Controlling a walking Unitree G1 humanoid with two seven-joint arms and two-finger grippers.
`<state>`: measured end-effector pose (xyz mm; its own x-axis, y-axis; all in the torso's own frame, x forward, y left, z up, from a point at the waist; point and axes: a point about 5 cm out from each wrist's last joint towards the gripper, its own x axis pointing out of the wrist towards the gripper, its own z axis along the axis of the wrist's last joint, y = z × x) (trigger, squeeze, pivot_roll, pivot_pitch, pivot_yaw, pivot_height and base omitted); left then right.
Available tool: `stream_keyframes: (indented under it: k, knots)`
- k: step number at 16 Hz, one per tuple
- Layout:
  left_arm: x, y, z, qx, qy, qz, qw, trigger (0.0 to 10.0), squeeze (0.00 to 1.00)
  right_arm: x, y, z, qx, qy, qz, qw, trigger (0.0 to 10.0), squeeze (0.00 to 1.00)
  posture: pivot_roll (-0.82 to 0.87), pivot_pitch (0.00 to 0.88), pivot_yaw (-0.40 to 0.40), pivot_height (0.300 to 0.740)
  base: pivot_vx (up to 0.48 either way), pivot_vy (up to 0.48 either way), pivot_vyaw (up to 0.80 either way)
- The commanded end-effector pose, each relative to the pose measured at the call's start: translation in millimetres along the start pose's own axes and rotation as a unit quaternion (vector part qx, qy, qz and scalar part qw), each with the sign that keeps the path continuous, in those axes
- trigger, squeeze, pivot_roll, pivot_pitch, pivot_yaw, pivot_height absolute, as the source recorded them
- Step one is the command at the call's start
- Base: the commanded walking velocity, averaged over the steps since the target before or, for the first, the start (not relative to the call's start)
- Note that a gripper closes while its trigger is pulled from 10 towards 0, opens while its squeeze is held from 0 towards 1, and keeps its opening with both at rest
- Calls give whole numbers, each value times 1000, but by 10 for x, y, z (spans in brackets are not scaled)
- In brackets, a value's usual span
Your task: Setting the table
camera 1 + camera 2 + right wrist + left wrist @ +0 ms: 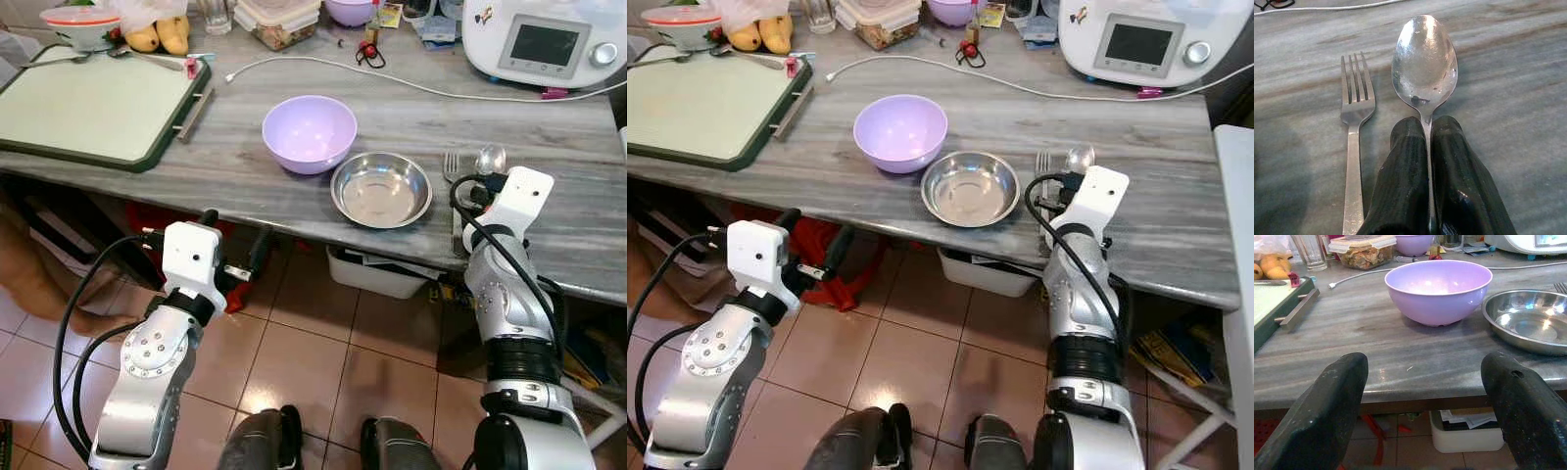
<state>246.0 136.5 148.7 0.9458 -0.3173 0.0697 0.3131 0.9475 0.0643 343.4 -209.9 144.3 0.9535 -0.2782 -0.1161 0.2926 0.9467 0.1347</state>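
Left claw (1422, 406) released, fingers spread wide, held above tabletop height just off the near edge, facing the purple bowl (309, 132); idle, likely waiting. Purple bowl sits mid-tabletop, steel plate (381, 189) touching or just beside it toward the near edge. Fork (1354, 142) lies next, then spoon (1425, 63) beside it, parallel, apart. Right claw (1426, 147) clenched on the spoon's handle, bowl of spoon flat on the tabletop: judged to be laying cutlery beside the plate

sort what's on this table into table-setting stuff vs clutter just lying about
Job: spoon pinched in the right gripper, fork, steel plate, purple bowl.
Lying about: cutting board, white cable, food container, kitchen machine.
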Motion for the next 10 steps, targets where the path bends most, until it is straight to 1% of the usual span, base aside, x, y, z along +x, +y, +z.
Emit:
stream_keyframes:
  k: [1,5,10]
  knots:
    - [-25,10,26,4,-2,1,1000,10000,0,-31,-66,-185,-17,43,2,999,10000,0,29,201,76,740,0,0,0]
    - [-22,6,22,3,0,0,1000,10000,0,-71,-141,-241,-27,58,7,998,10000,0,27,202,76,740,0,0,0]
    - [-18,12,18,5,1,-1,1000,10000,0,-131,-190,-300,-41,70,17,997,10000,0,27,204,78,740,0,0,0]
